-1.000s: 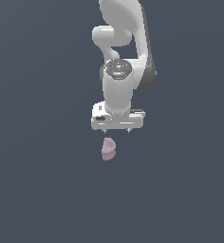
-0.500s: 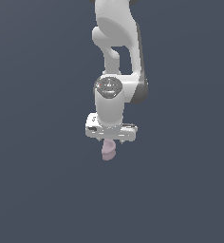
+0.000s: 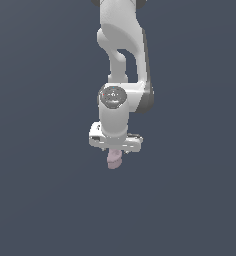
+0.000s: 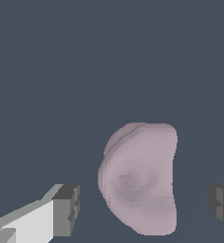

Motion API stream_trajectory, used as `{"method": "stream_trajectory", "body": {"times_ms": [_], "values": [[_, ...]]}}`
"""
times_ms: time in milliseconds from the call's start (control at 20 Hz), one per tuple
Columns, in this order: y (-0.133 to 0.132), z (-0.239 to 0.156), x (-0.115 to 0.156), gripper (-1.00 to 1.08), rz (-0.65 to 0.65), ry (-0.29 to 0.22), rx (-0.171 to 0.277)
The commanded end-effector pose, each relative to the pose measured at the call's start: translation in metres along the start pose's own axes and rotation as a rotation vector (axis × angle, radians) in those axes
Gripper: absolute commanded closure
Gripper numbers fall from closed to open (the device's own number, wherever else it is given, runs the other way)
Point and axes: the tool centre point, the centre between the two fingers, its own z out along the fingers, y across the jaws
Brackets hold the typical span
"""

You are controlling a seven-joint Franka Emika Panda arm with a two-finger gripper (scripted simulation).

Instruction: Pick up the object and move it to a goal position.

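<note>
Both fingers [image 4: 65, 210] of the open pincer [image 4: 143, 207] flank the object [image 4: 138, 178], untouched.

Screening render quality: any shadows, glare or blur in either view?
Exterior view: flat, even light, no cast shadows, soft shading on the arm; the object is small and slightly soft-edged. Wrist view: no glare, object softly shaded, tool fingers crisp.

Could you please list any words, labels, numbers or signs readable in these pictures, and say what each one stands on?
None: no readable text anywhere.
The object is plain pale pink, unmarked.
The gripper and arm carry no legible lettering; a round joint cap shows only blurred marks, too small to read.
</note>
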Motion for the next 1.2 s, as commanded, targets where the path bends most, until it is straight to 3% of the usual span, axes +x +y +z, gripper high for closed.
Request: {"method": "stream_trajectory", "body": {"times_ms": [0, 600, 650, 1150], "values": [[0.0, 0.007, 0.0, -0.92, 0.0, -0.001, 0.0], [0.0, 0.048, 0.001, -0.92, 0.004, 0.0, 0.0], [0.0, 0.048, 0.001, 1.08, 0.004, 0.0, 0.0], [0.001, 0.047, 0.001, 1.08, 0.005, 0.001, -0.001]]}}
